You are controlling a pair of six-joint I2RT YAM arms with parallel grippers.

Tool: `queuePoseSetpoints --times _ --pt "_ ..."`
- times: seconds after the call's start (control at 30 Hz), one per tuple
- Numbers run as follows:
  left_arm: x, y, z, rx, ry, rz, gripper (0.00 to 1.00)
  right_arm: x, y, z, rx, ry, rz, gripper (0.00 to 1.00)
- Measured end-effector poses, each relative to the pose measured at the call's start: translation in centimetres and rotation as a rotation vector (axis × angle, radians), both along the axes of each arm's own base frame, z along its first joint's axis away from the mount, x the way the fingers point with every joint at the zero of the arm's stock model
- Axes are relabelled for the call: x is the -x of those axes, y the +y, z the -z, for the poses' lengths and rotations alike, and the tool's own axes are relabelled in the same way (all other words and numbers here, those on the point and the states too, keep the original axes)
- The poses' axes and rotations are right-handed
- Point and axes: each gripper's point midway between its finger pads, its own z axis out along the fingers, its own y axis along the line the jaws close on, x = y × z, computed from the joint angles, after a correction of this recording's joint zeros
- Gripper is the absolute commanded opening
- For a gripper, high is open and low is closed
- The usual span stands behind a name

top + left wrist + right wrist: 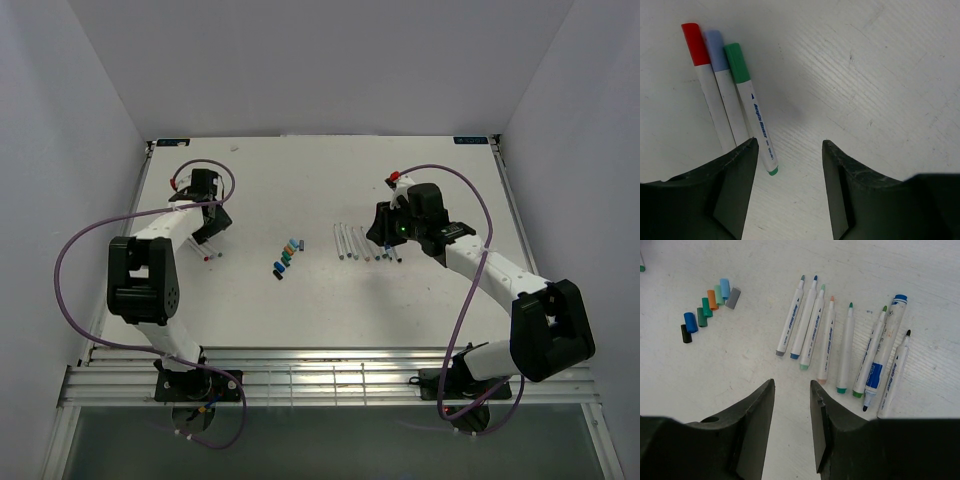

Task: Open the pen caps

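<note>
table (300,180): white, fills the middle of the top view.
left gripper (790,190): bottom centre of its wrist view, jaws moderately apart, empty, over bare table.
right gripper (792,425): bottom centre of its view, jaws down to a narrow gap, empty.
uncapped pens (812,322): row at upper right of the right wrist view, tips bare; fatter blue marker (885,352) lies among them.
capped pens (730,100): three, side by side and touching, upper left of the left wrist view.
caps on: red cap (695,44), pale blue cap (714,50), green cap (736,62).
loose caps (710,305): cluster at upper left, well apart from the pens.
risk: closing now likely grabs nothing, since the pens sit left of the gap. Touching barrels mean a pinch may catch two or roll them.
</note>
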Motion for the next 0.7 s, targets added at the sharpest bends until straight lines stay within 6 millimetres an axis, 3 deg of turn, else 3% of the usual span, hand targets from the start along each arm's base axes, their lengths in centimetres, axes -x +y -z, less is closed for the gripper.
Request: queuePoseSetpoints --times 0.43,0.7 --pt "1.0 0.4 1.4 -0.017 0.056 -0.023 0.61 0.0 0.0 0.0 0.001 -0.002 -0.001 0.41" --pt "1.8 0.4 3.6 -0.015 0.114 -0.035 0.55 0.2 -0.1 0.4 0.006 0.002 -0.003 0.41"
